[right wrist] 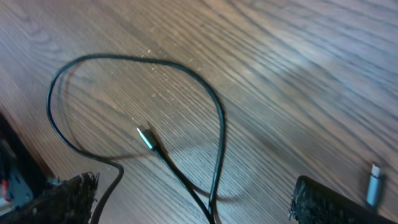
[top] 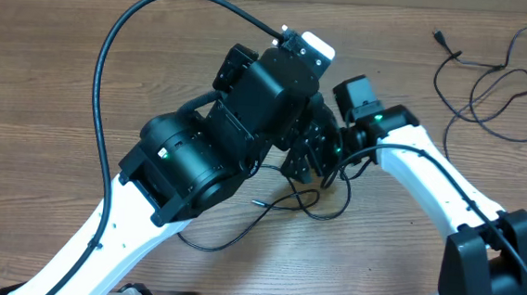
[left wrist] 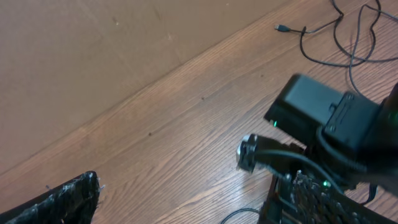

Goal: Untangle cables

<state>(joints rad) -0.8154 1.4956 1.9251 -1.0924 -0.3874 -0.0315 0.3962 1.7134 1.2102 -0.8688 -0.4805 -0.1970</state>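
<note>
Overhead: one cable (top: 496, 85) lies in loose loops at the tabletop's (top: 45, 76) far right, and a second cable (top: 268, 213) lies near centre. Left wrist: my left tool (left wrist: 180, 211) stands spread, empty. Right wrist: my right tool (right wrist: 199, 208) stands spread, empty, above the second cable's silver-tipped plug (right wrist: 144, 135).

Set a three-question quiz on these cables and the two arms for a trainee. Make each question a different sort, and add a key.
1. True or false: the right tool is shut on the looped cable below it.
2. In the overhead view, where does the second cable lie? A: at the near left of the table. B: near its centre. C: off it, on the floor.
3. What colour is the plug tip inside the loop?
Key: 1 false, the tool is open. 2 B. 3 silver.
</note>
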